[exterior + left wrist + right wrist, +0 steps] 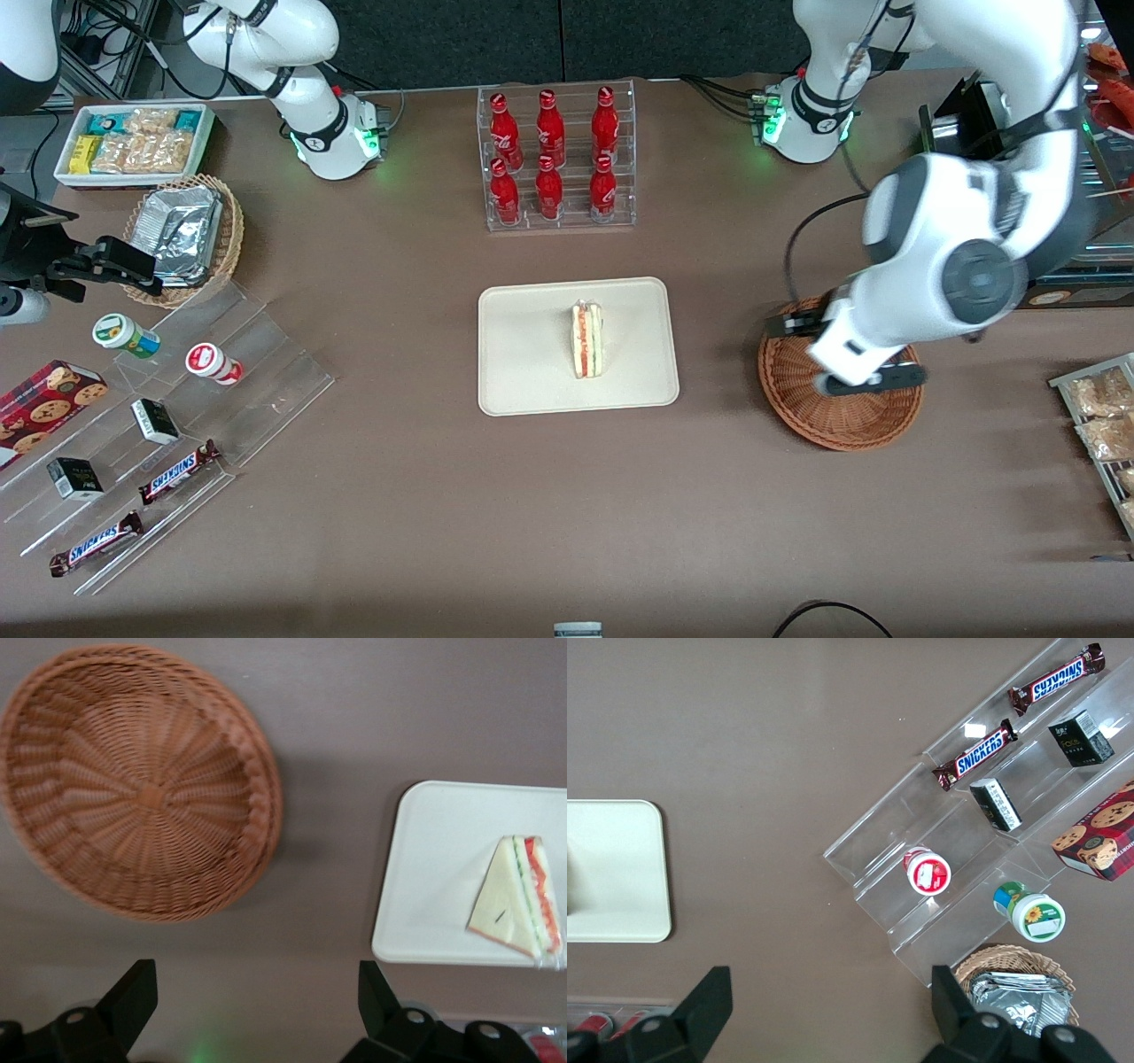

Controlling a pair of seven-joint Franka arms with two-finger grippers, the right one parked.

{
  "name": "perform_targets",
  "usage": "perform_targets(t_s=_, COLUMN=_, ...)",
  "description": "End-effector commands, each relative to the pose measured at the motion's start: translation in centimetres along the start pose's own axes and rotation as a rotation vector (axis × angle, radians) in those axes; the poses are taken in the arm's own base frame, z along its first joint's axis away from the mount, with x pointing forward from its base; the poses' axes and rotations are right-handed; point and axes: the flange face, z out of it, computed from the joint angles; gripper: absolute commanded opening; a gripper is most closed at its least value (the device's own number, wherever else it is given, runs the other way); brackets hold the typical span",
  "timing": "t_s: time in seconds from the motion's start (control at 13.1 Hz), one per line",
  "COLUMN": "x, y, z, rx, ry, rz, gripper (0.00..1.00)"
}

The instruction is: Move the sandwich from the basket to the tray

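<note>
Left gripper [252, 1005] hangs above the table, over the reddish-brown wicker basket [802, 409] in the front view; fingers [131, 997] spread wide apart, nothing between them, bare brown table [567, 496] showing in the gap. Wrist view looks straight down into the basket [137, 784]: woven floor and rim fully exposed, nothing lying in it. From the front the arm's forearm and wrist cover the part of the basket farther from the camera; only the nearer arc of rim shows. Beside the basket, toward the parked arm's end, sits the cream-white tray [523, 354], apart from the basket with a strip of table between them. Sandwich [586, 339] rests on the tray, roughly mid-tray, slightly toward the basket side, standing on edge with red, orange and green filling layers visible. Wrist view shows the same wedge [518, 896] standing on the tray, pale bread face toward the basket. Farther from the front camera than the tray: a clear acrylic rack [558, 159] with six red bottles. Toward the parked arm's end: a tan wicker basket of foil packets [182, 235], a white bin of snacks [133, 142], and clear stepped shelves [177, 425] with Snickers bars [177, 471], small cups and boxes.
</note>
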Motion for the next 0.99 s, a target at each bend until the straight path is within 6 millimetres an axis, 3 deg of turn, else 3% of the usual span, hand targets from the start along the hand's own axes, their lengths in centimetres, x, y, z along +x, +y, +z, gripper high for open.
perform_targets(t_s=0.0, x=-1.7, y=-3.1, z=-3.2, rx=-0.028, ry=-0.026, rz=0.042, gripper=1.0)
perform_targets(t_s=0.53, x=-5.4, y=-9.4, z=-8.6, rx=0.029, ry=-0.016, rz=0.149, gripper=1.0)
perform_targets(t_s=0.92, x=-9.3, y=-12.9, z=-12.4, rx=0.077, ry=0.0, rz=0.115, gripper=1.0)
